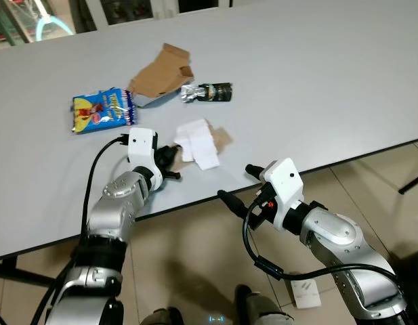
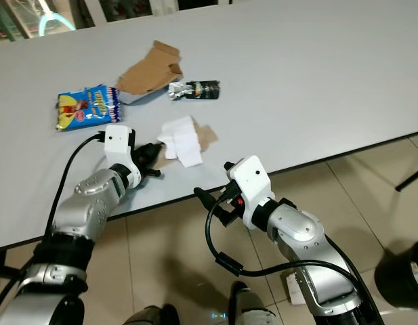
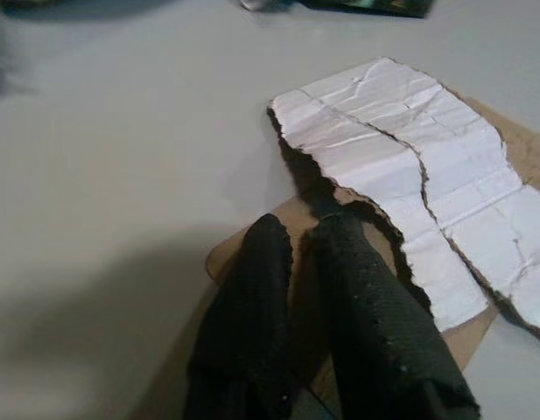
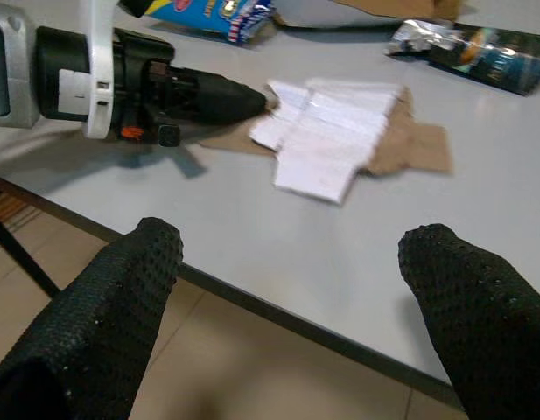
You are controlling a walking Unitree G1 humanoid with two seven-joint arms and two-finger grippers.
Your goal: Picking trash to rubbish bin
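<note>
A torn brown cardboard scrap with a white face (image 1: 198, 142) lies near the front edge of the grey table (image 1: 317, 81). My left gripper (image 1: 173, 154) is at its left edge; in the left wrist view the fingers (image 3: 340, 254) sit pinched together on the scrap's brown rim (image 3: 252, 245). A blue snack packet (image 1: 100, 110), a folded brown cardboard piece (image 1: 158, 73) and a dark foil wrapper (image 1: 209, 92) lie further back. My right gripper (image 1: 237, 183) hangs open just off the table's front edge, below the scrap, with nothing between its fingers.
The table edge (image 1: 276, 177) runs diagonally between my two grippers. Tiled floor lies below, with a white paper (image 1: 305, 294) near my right arm. A dark furniture leg (image 1: 412, 181) stands at the far right. A black cable (image 1: 253, 254) loops under the right wrist.
</note>
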